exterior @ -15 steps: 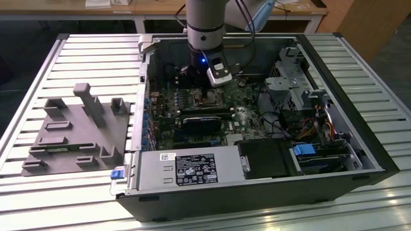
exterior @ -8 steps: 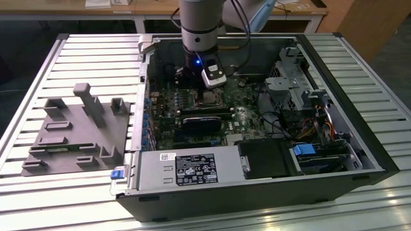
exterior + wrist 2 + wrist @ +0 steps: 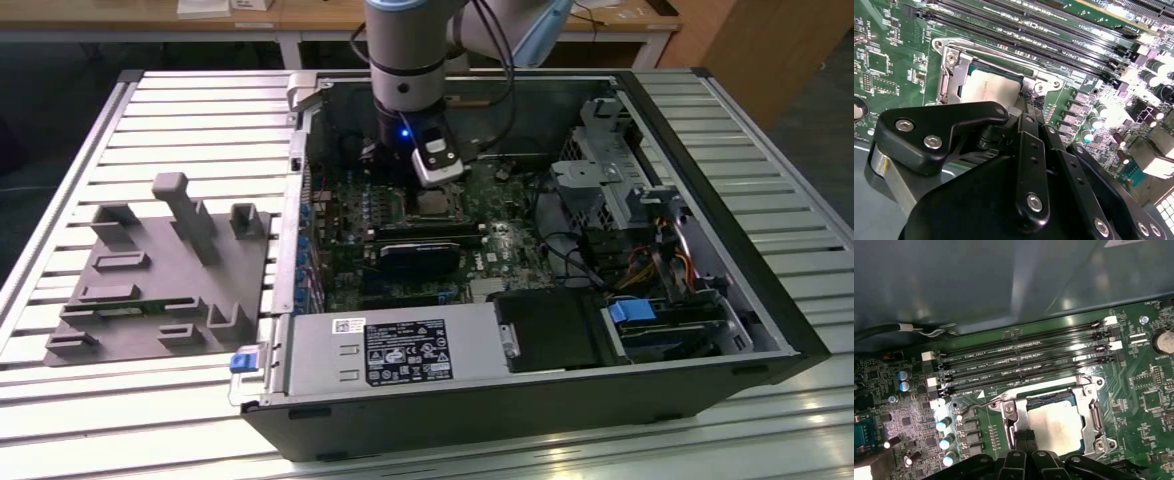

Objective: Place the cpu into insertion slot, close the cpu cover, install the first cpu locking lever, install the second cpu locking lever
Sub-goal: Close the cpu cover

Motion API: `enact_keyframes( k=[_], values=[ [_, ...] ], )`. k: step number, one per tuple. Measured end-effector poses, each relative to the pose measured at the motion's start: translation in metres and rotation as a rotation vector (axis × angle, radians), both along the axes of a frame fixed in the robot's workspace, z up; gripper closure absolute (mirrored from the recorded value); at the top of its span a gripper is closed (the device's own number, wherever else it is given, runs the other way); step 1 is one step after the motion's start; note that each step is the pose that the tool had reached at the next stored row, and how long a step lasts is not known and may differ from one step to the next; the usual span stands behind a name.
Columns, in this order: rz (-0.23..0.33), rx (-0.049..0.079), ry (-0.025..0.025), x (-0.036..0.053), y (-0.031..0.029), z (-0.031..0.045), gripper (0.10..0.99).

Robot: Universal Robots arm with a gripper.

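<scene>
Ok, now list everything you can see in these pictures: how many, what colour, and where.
slatted table: one, silver, under everything
computer case: one, black, open, on the table
fixture plate: one, grey, on the table at the exterior view's left
circuit board: one, green, inside the case
cpu: one, silver-grey, on the board
cpu cover: one, bare metal frame, lying around the cpu
memory slots: four, black, side by side next to the cover
card: one, black, on the board near the cpu
power supply box: one, silver, inside the case
arm: one, grey, reaching down into the case
gripper: one, black, at the cover's edge
</scene>
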State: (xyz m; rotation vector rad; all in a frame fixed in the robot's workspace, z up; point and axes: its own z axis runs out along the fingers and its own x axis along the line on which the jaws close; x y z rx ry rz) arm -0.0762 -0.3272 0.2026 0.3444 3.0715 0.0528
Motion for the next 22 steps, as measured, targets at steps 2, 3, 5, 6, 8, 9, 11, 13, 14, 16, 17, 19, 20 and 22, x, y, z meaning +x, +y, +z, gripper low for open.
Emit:
enact_keyframes(
  k=[2,3,5,6,8,9,11,13,14,16,17,19,20,22],
  values=[
    [0.0,0.0,0.0,-0.0005,0.0,-0.0009,0.984],
    [0.0,0.0,0.0,-0.0005,0.0,-0.001,0.984],
    [0.0,0.0,0.0001,-0.0006,0.0,-0.0011,0.984],
    [0.0,0.0,0.0,-0.0005,0.0,-0.0012,0.984],
    [0.0,0.001,0.0,-0.0006,0.0,-0.0012,0.984],
    [0.0,0.002,0.0,-0.0006,0.0,-0.0011,0.984],
    [0.0,0.009,-0.0002,-0.0005,0.0001,0.0,0.984],
    [0.0,0.015,0.0,-0.0006,0.0,0.0023,0.984],
    [0.0,0.019,-0.0001,-0.0006,0.0,0.0032,0.984],
    [0.0,0.043,-0.0001,-0.0006,0.0,0.0033,0.984],
    [0.0,0.061,-0.0001,-0.0006,0.0,0.0034,0.984],
    [0.0,0.096,-0.0002,-0.0006,-0.0003,0.0034,0.984],
    [0.0,0.102,0.0,-0.0006,-0.0006,0.0034,0.984],
    [0.0,0.103,-0.0001,-0.0005,-0.0016,0.0034,0.984]
  ],
)
